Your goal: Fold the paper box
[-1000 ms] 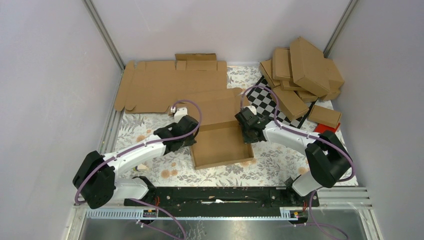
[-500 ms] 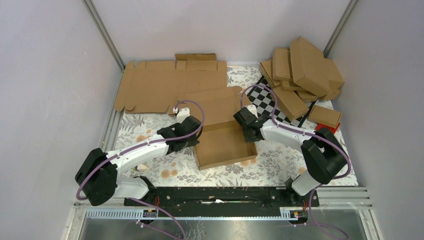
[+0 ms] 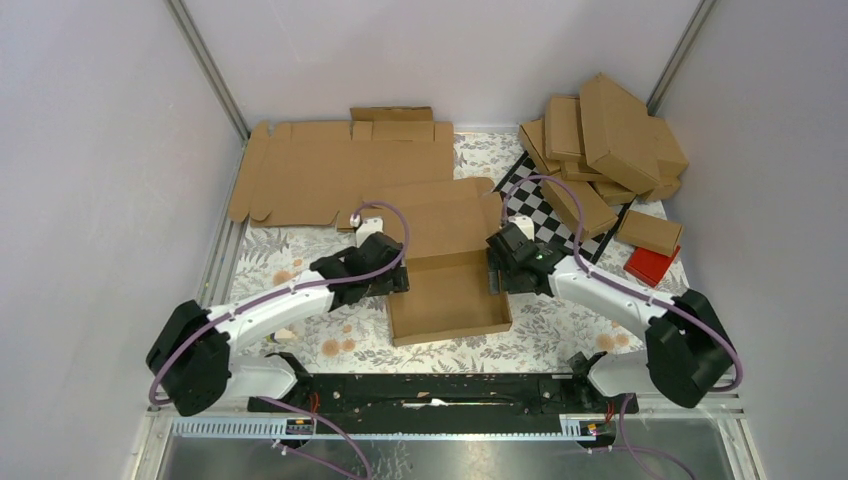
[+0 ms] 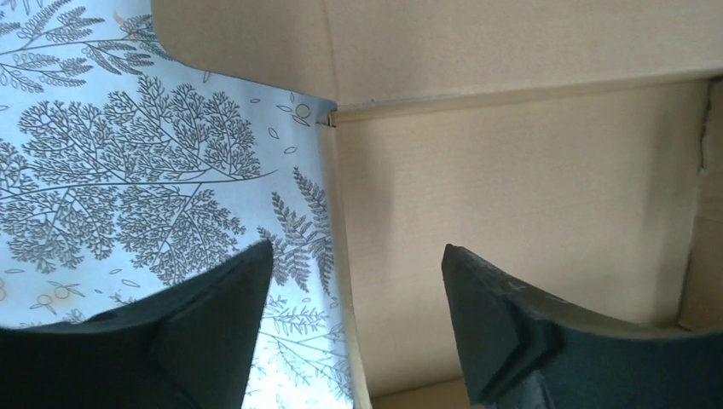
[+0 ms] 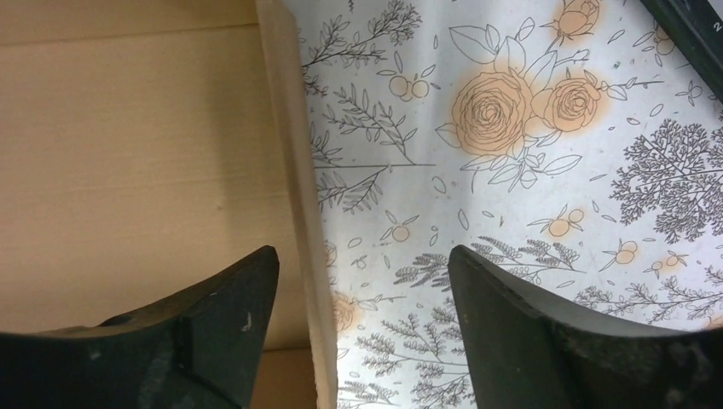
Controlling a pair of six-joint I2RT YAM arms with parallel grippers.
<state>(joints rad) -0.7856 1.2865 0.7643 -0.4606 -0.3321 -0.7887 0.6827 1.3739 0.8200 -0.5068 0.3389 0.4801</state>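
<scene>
Fingers (image 4: 213, 324) apart both sides, holding nothing | top: paper box (image 3: 450, 295) open on floral cloth (image 3: 560, 320), left gripper (image 3: 397, 277) and right gripper (image 3: 492, 272) at its side walls | left wrist: jaws straddle left wall | right wrist: jaws straddle right wall

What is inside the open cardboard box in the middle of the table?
Only bare cardboard floor shows inside the paper box. The left gripper and right gripper, both open, each straddle a side wall, one finger over the inside; the floor beneath those fingers is covered.
</scene>
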